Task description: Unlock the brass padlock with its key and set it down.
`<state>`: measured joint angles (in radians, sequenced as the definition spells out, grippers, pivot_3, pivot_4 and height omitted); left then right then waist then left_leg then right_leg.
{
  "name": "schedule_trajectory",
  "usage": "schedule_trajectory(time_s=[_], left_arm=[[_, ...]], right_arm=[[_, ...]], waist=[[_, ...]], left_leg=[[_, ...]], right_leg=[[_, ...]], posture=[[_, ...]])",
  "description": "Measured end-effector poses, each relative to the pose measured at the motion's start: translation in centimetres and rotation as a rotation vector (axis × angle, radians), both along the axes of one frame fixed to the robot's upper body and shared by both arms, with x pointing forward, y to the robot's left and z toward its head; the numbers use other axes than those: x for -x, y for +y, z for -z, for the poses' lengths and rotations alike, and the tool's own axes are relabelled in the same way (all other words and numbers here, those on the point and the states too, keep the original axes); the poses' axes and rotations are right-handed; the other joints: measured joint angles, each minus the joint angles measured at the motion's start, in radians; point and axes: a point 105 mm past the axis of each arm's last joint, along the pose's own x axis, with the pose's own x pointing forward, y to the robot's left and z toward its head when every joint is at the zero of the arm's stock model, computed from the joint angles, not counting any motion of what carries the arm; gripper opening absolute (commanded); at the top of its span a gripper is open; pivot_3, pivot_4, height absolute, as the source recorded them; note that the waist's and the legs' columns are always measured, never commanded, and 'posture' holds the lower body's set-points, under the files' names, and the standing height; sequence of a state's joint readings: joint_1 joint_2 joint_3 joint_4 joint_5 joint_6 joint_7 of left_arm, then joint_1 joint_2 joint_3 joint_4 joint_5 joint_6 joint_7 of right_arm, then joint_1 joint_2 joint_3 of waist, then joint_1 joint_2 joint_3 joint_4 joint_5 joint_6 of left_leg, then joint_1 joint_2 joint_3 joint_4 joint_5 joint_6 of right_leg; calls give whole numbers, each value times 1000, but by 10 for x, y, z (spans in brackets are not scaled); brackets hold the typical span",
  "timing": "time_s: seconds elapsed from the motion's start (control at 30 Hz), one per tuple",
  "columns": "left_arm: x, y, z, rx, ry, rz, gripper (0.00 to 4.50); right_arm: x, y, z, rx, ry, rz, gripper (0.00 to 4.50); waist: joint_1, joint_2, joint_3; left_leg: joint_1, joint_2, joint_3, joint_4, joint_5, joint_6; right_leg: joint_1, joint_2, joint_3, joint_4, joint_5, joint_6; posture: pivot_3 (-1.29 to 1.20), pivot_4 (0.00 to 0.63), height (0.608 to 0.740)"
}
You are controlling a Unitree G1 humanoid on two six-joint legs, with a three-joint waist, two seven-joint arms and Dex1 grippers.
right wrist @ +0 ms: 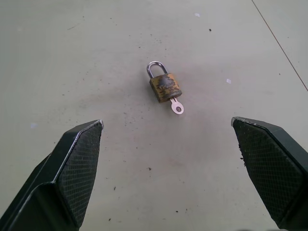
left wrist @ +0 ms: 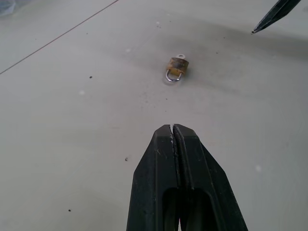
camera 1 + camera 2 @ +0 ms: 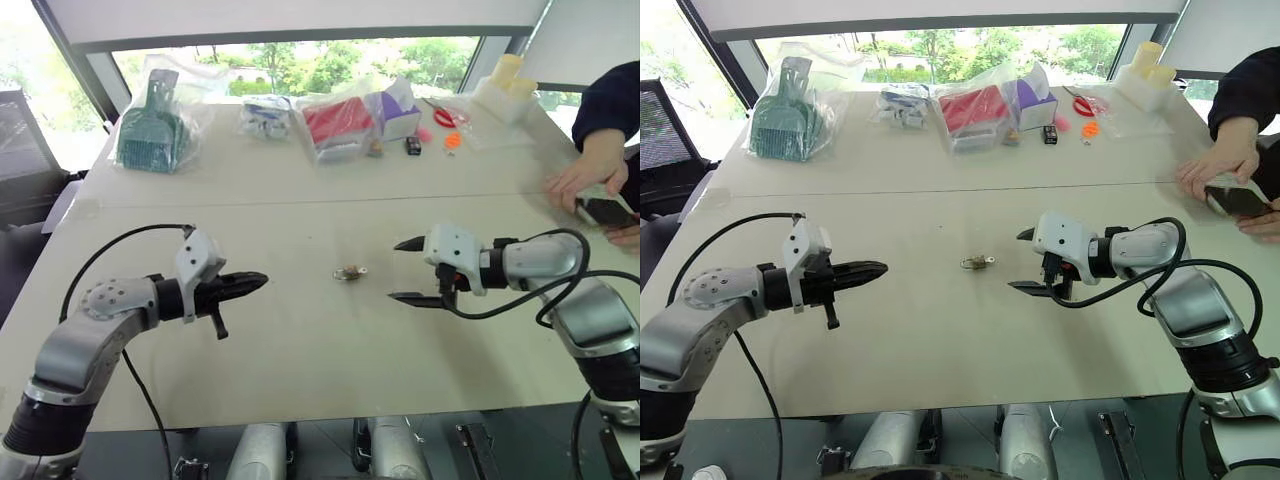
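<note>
Your brass padlock (image 1: 164, 86) lay flat on the table (image 3: 300, 340), midway between its left and right edges and nearer the front edge than the far one, with the key (image 1: 177, 106) sticking out of its base. Either side of it, apart from it, your left gripper (image 3: 250, 281) had its jaws closed on nothing and your right gripper (image 3: 405, 270) had its jaws spread wide.

No readable text, labels, brands, numbers or signs appear anywhere. The brass padlock (image 1: 165, 87), at the centre of the frame, carries a dark worn mark on its face, too faint to read. The bagged items along the upper edge show no legible print.
</note>
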<state>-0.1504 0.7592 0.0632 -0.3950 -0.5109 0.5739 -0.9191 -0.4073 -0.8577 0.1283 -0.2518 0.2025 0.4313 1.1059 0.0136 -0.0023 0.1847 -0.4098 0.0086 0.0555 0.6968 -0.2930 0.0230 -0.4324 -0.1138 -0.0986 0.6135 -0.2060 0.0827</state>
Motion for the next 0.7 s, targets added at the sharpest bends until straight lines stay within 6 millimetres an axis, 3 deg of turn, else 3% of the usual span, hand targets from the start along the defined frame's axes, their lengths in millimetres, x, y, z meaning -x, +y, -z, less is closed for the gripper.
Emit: schedule_trajectory(time_s=[0.7], left_arm=[[-7,-9,-12,61,-50,-33,0]], right_arm=[[-5,-1,-10,-18,-4,22,4436]], waist=[[0,0,0]], left_leg=[[0,0,0,0,0,0]], right_leg=[[0,0,0,0,0,0]], posture=[[0,150,740]])
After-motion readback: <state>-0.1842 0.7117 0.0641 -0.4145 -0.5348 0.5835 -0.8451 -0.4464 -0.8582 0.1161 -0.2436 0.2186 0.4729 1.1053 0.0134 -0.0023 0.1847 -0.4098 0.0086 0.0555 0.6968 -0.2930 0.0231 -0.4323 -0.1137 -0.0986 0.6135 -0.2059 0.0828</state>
